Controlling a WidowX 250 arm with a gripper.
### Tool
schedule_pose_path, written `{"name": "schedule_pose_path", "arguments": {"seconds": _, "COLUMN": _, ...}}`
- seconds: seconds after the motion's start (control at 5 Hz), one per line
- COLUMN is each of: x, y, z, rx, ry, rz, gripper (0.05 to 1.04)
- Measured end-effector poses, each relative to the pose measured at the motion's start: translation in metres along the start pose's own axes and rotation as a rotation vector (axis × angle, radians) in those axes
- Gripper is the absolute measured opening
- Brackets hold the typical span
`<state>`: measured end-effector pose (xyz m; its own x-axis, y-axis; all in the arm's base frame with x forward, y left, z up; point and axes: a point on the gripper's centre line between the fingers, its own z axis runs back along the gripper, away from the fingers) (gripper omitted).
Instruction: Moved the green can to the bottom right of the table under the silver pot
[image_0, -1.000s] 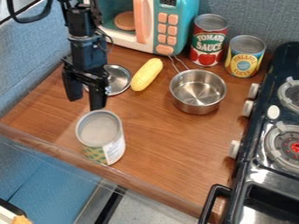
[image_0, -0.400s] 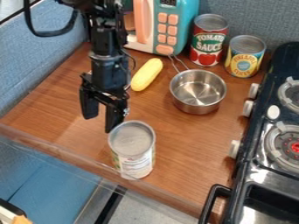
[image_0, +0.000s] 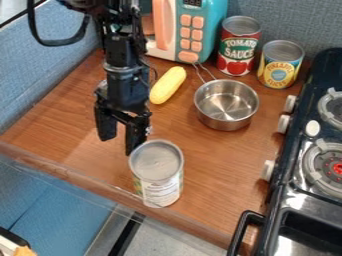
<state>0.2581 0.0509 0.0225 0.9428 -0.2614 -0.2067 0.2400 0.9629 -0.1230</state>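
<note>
Green can (image_0: 157, 185) is upright right by the near edge of the counter (image_0: 217, 175), left of the target corner, so that's the tight spot: any push toward the edge could drop it. Goal as I read it: slide it right along the edge to the bare patch below the silver pot (image_0: 226, 112), short of the stove (image_0: 297, 200) and its black handle (image_0: 244, 222). Gripper (image_0: 119, 145) is just behind and left of the can, fingers spread well apart, nothing between them. The finger nearer the can (image_0: 135, 137) is at its rim; can't tell if it's truly touching. Looks like a nudge job, not a grasp. Do it with the side of that finger, as low on the wall as you can get; a high push on a tall can likely tips it. Drive right, bias slightly away from the edge, slow and short. If it starts to yaw or slip off the fingertip, back off and re-seat square behind it. Pot is farther back, so stay on the near side. Corn (image_0: 167, 85) is beyond the gripper, out of the push line.
</note>
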Motion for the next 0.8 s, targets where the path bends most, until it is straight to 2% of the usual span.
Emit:
{"name": "schedule_pose_path", "arguments": {"seconds": 0.2, "x": 0.004, "y": -0.019, "z": -0.005, "rx": -0.018, "ry": 0.003, "rz": -0.012, "gripper": 1.001}}
{"name": "schedule_pose_path", "arguments": {"seconds": 0.6, "x": 0.009, "y": -0.028, "z": 0.006, "rx": -0.042, "ry": -0.073, "rz": 0.037, "gripper": 1.001}}
{"name": "schedule_pose_path", "arguments": {"seconds": 0.8, "x": 0.011, "y": -0.018, "z": 0.019, "rx": -0.026, "ry": -0.148, "rz": 0.090, "gripper": 1.001}}
